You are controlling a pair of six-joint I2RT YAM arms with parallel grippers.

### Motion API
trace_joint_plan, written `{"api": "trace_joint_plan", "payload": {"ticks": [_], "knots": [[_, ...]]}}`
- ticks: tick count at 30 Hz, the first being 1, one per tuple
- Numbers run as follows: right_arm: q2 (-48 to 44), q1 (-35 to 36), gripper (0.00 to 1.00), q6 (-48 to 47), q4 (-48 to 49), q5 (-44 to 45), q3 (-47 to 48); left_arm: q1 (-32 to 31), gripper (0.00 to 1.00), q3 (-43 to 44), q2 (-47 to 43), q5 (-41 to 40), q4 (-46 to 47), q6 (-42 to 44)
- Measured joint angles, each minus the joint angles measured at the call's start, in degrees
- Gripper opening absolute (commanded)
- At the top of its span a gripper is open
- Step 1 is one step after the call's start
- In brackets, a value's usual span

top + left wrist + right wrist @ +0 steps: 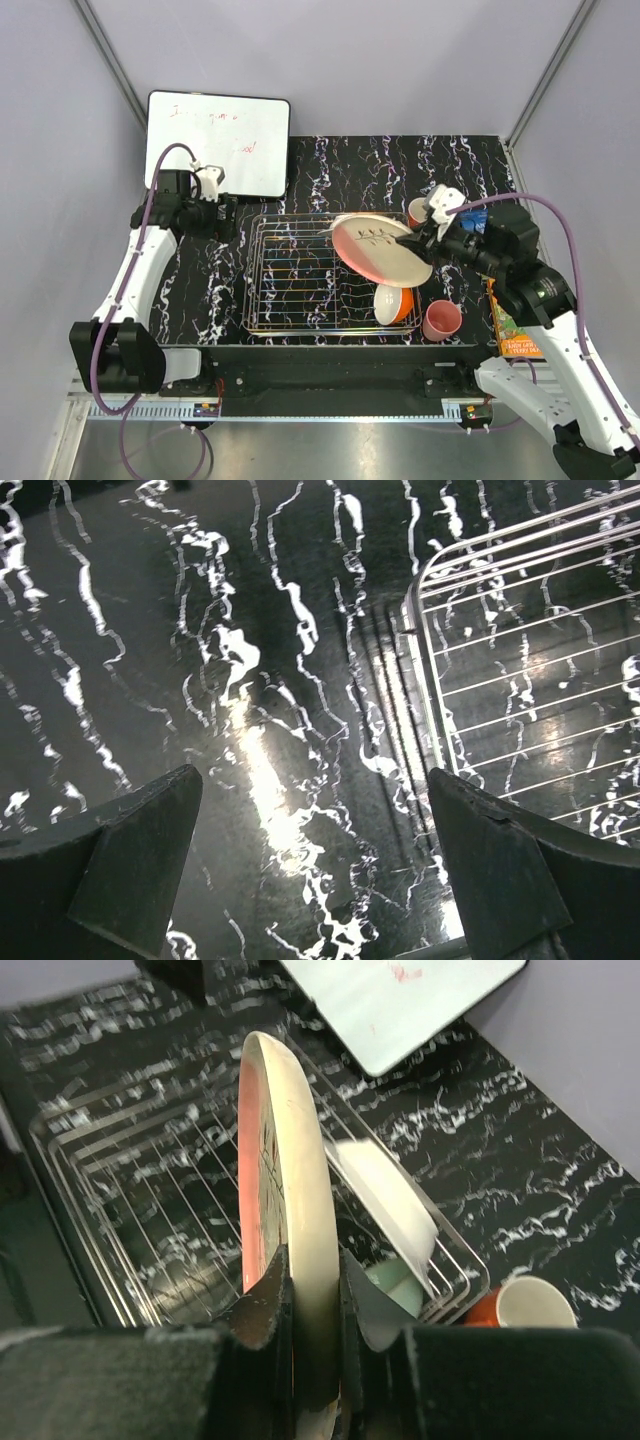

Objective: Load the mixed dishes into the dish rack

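Right claw (305,1292): clenched on the upper right rim of the pink-cream plate with leaf sprig (300,1190), one finger on each face.
Pink-cream plate with leaf sprig: held on its edge and tilted, over the right end of the dish rack (300,280); whether it touches the wires cannot be told.
Left claw (315,850): released and holding nothing, its fingers (140,850) wide apart above the bare counter (200,630), just beside the left side of the rack.
White plate (385,1195): leaning in the right end of the rack, behind the held plate.
Pale green bowl (397,1285): low under the white plate, mostly hidden.
White-inside orange bowl (395,303): tilted at the near right corner of the rack.
Pink cup (441,320): upright on the counter, just right of that bowl.
Orange mug (418,212): on the counter, near the far right corner of the rack, outside it.
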Motion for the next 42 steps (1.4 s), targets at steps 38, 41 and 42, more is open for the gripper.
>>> {"api": "trace_joint_plan", "payload": {"ticks": [38,41,42], "knots": [[18.7,30.7,0.00,-32.4,-3.6,29.6,2.5,0.0,0.99,0.2,1.0,-4.3,-1.5,0.6],[19.7,30.8,0.00,-32.9,-2.9,29.6,2.5,0.0,0.99,0.1,1.0,-4.3,-1.4,0.6],[19.9,30.8,0.00,-33.0,-2.7,29.7,2.5,0.0,0.99,0.0,1.0,-4.3,-1.3,0.6]]}}
